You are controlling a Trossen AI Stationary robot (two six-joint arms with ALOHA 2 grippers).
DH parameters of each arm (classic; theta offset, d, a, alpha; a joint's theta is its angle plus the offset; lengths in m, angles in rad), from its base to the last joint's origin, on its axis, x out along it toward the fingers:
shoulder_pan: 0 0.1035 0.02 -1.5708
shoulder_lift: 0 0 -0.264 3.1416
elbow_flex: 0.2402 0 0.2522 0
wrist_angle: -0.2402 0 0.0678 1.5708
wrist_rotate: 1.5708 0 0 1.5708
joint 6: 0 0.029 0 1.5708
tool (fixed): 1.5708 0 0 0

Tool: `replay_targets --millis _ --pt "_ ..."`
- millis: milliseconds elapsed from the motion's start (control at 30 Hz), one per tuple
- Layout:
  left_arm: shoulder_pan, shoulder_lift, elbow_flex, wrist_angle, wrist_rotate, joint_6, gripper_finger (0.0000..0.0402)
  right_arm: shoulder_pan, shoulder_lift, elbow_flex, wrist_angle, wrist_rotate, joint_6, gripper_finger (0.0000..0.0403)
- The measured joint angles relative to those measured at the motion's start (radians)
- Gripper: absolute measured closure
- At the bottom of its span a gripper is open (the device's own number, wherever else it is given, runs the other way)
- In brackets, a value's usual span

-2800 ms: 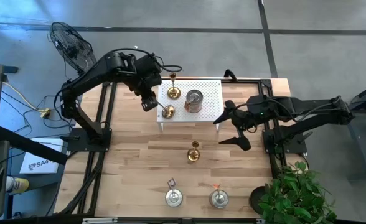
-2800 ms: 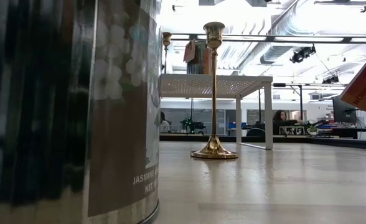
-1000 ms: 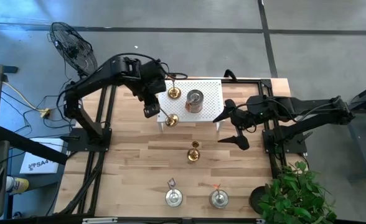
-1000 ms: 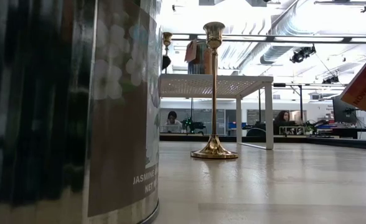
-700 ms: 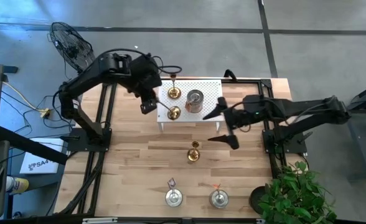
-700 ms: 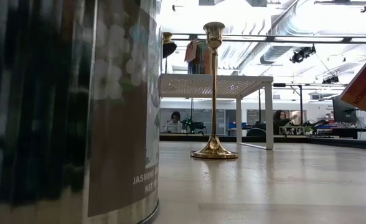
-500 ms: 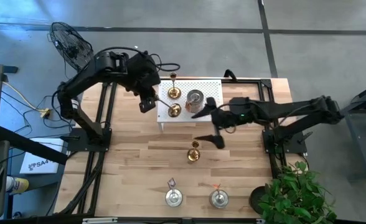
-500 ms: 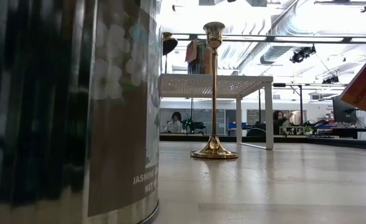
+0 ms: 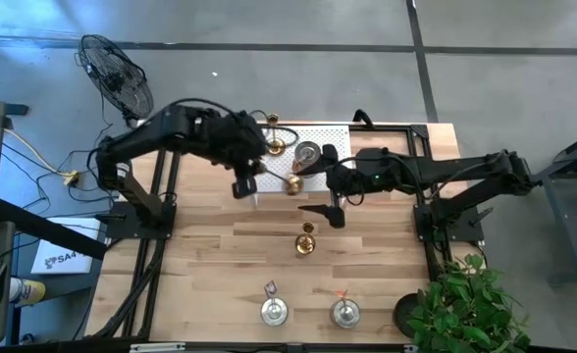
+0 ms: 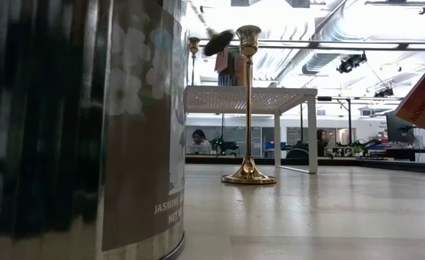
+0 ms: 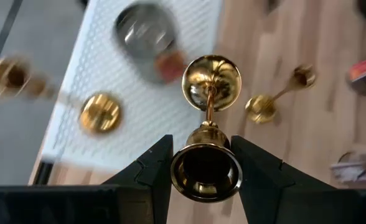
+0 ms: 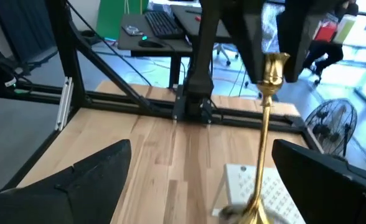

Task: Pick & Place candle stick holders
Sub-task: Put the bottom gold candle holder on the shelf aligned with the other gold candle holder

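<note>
We see the left claw clenched on the cup of a shiny slim-stemmed brass candle holder above the white perforated rack's front edge, right claw spread wide nearby over the pale wooden counter, another brass holder upright below it, two squat silvery tins nearer the front.

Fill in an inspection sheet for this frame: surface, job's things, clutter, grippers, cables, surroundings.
Surface: wooden table; white perforated rack at its far side.
Job's things: one gold holder held; another gold holder on the rack; standing gold holder mid-table.
Clutter: a silvery tin on the rack; two silvery tins near the front edge.
Grippers: left gripper shut on a gold holder; right gripper open, empty.
Cables: yellow cord on the floor.
Surroundings: fan, plant.
</note>
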State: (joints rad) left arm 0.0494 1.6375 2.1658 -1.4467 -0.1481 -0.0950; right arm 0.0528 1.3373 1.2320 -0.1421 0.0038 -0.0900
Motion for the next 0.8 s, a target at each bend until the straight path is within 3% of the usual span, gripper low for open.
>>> replay_targets --millis 367,800 --pt "-0.039 0.103 0.066 -0.002 0.001 0.020 0.0266 0.000 0.018 0.000 -0.035 0.006 0.035 0.0018" --pt "-0.065 0.114 0.095 -0.020 -0.014 0.012 0.0266 -0.032 0.135 -0.002 0.021 0.000 0.045 0.0018"
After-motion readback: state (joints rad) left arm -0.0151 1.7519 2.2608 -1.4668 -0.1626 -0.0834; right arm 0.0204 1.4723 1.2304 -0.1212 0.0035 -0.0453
